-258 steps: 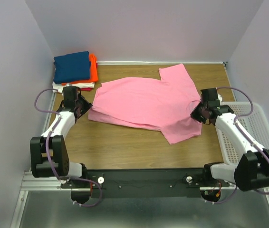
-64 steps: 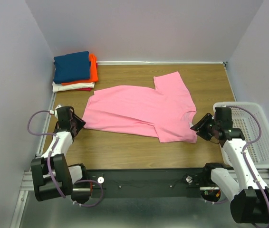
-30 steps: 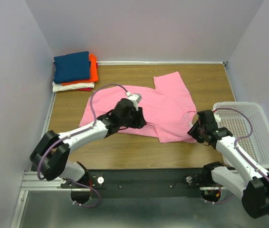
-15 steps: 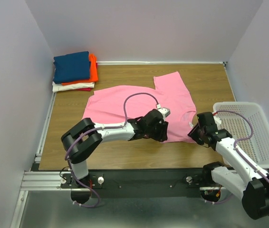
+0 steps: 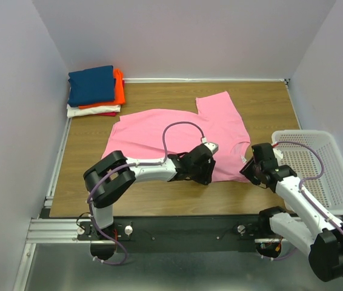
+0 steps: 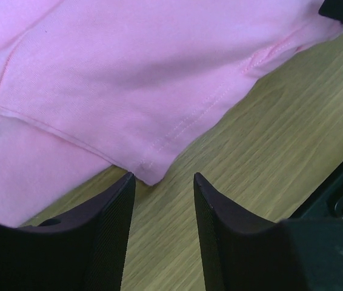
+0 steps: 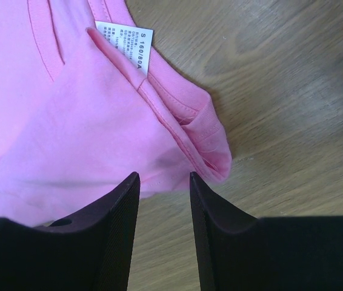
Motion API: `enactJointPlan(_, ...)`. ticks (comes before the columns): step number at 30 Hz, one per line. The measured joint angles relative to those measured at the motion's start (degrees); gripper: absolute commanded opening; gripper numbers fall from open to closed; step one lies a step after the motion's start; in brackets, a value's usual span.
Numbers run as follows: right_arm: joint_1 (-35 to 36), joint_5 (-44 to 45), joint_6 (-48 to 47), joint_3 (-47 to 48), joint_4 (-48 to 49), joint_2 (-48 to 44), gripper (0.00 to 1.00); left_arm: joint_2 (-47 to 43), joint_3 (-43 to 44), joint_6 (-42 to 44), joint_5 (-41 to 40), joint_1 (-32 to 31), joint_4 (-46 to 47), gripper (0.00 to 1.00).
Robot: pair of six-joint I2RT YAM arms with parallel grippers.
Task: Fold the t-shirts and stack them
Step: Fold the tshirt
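Note:
The pink t-shirt (image 5: 177,130) lies spread flat across the middle of the table, collar to the right. My left gripper (image 5: 204,176) reaches across to its near hem. In the left wrist view the left gripper (image 6: 163,177) is open, just short of a hem corner (image 6: 150,176) on the wood. My right gripper (image 5: 248,171) sits at the shirt's right edge. Seen from the right wrist, this gripper (image 7: 163,176) is open over the cloth edge, beside the bunched shoulder fold (image 7: 214,151) and white size label (image 7: 126,39). Folded t-shirts (image 5: 94,90) are stacked at the back left, navy on top.
A white mesh basket (image 5: 326,163) stands at the table's right edge, with the right arm crossing its near left corner. The left arm stretches low along the near side of the table. Walls close in the left, back and right.
The left arm has swung right, from the shirt's left end to its near hem corner. The right gripper has moved lower and nearer the table's front edge. The shirt's near edge runs straighter than before.

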Motion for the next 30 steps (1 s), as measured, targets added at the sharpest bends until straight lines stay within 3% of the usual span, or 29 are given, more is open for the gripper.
enactJointPlan(12,0.0,0.4,0.0,1.0,-0.5,-0.1,0.46,1.6,0.5,-0.2,-2.8,-1.6,-1.2,0.49)
enactJointPlan(14,0.0,0.4,0.0,1.0,-0.6,-0.1,0.46,1.8,0.9,-0.2,-3.5,-1.6,-1.2,0.44)
enactJointPlan(22,0.0,0.4,0.8,1.0,-0.7,0.2,0.46,2.6,2.4,-0.2,-4.6,-1.6,-1.5,0.00)
enactJointPlan(30,0.0,1.3,2.6,1.0,-3.5,0.5,0.46,2.7,2.8,-0.2,-4.7,-1.6,-1.6,0.00)
